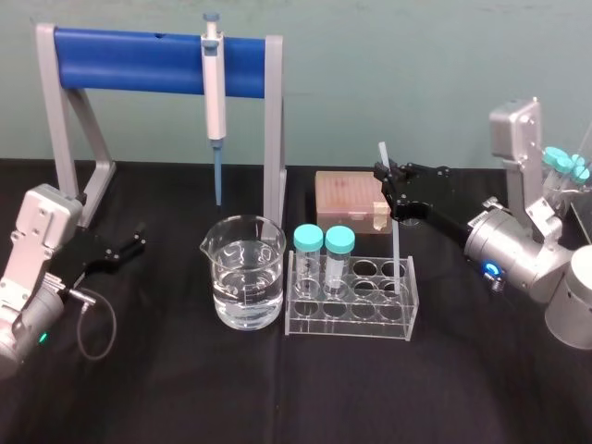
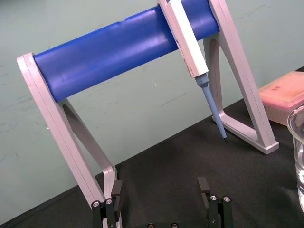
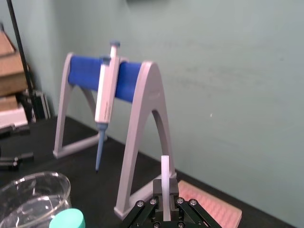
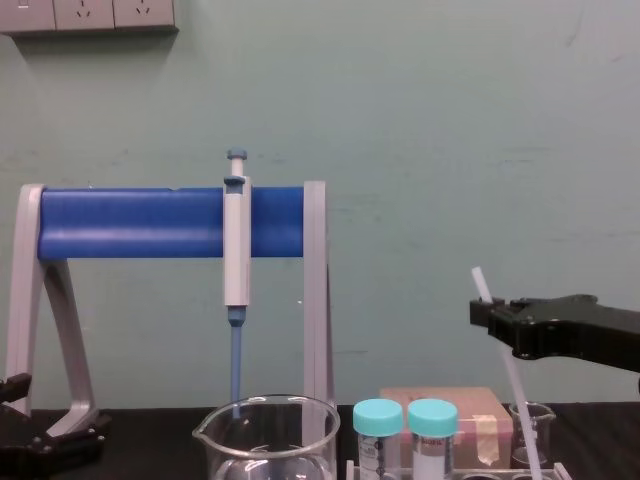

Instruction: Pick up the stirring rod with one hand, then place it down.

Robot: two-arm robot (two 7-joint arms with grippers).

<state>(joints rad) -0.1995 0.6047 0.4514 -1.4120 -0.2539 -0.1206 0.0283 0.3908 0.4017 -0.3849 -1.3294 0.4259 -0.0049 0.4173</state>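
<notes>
Head view: right gripper [image 1: 385,174] pinches the stirring rod [image 1: 397,240] near its top, tilted over the test-tube rack [image 1: 351,324]. Grasp made, set-down left. Left gripper [image 1: 137,240] parked, spread.

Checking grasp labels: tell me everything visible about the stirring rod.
The stirring rod is a thin, straight, white-translucent stick. It stands nearly upright, slightly tilted, pinched near its top by the right gripper, a short stub poking above. Its lower end drops at the right rear corner of the clear tube rack; whether it rests on anything cannot be told.
</notes>
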